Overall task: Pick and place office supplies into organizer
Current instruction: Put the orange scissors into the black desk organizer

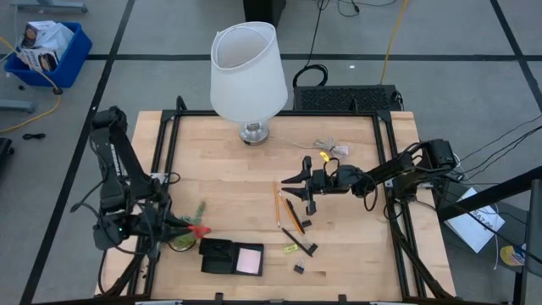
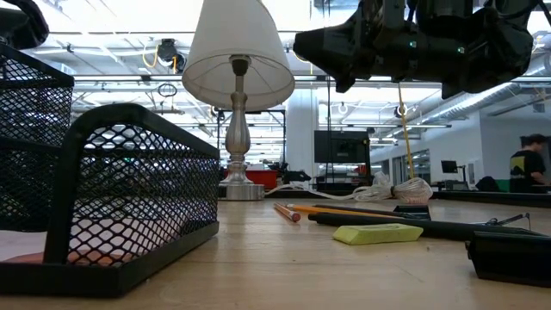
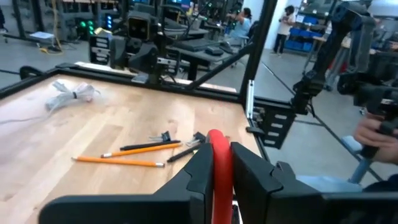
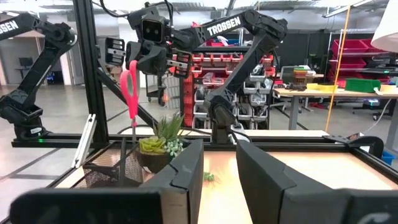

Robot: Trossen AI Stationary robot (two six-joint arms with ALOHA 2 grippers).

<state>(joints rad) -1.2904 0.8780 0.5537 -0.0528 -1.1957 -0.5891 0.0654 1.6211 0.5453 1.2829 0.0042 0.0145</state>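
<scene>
My left gripper is at the table's near left, shut on the red-handled scissors, next to the small green plant. The black mesh organizer sits at the near edge with the pink sticky-note pad lying in it. My right gripper hovers open above the table's middle, over the orange and dark pencils, which lie flat. A yellow piece and black binder clips lie nearer the front edge. My left gripper pinches the scissors' red handle loop between its two fingers, reaching level from the table's left. In the right wrist view the red handle is beside the gripper and the thin blades hang down. Whether the tips touch anything I cannot tell.
A white-shaded lamp stands at the far middle. A pale coiled cable bundle lies far right of centre. A black frame rims the table. Bare wood lies between the lamp and the organizer. People are in the room beyond.
</scene>
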